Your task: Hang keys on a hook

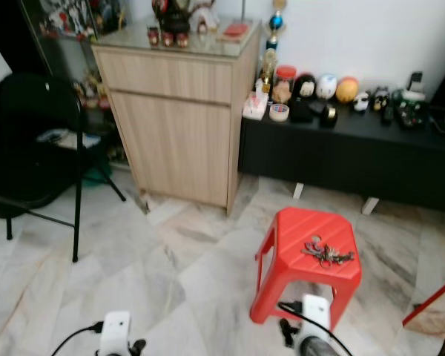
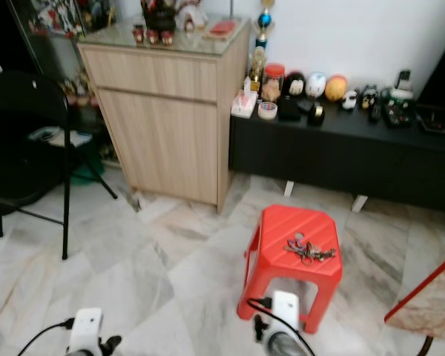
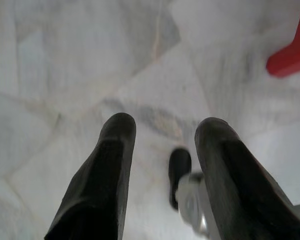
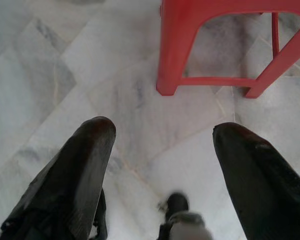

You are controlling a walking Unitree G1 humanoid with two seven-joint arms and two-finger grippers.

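Bunch of keys [image 1: 326, 253] sitting on top of the red plastic stool [image 1: 285, 271], lower right of centre in the head views, a bit toward the stool's far right edge. Nothing touching them.

Left claw [image 3: 162, 135] hanging low over the marble floor [image 1: 170, 274], 2 black fingers [image 3: 110, 170] spread apart with nothing between them. A corner of the red stool peeking in at the upper right of that wrist frame, well apart from the fingers.

Right claw [image 4: 162, 132] also pointing down at the floor, fingers spread wide, holding nothing. Stool legs in the upper part of that wrist frame, near but not touching.

Both wrists poking in at the bottom edge of the head views, right one just in front of the stool.

Behind the stool: light wooden cabinet [image 1: 179, 126] in the upper middle with small stuff on its glass top, low black worktop [image 1: 356, 152] along the wall at upper right carrying a jar, small round character figures, tape rolls and remotes. Black folding chair [image 1: 37, 148] at the left edge. Bit blurry overall.
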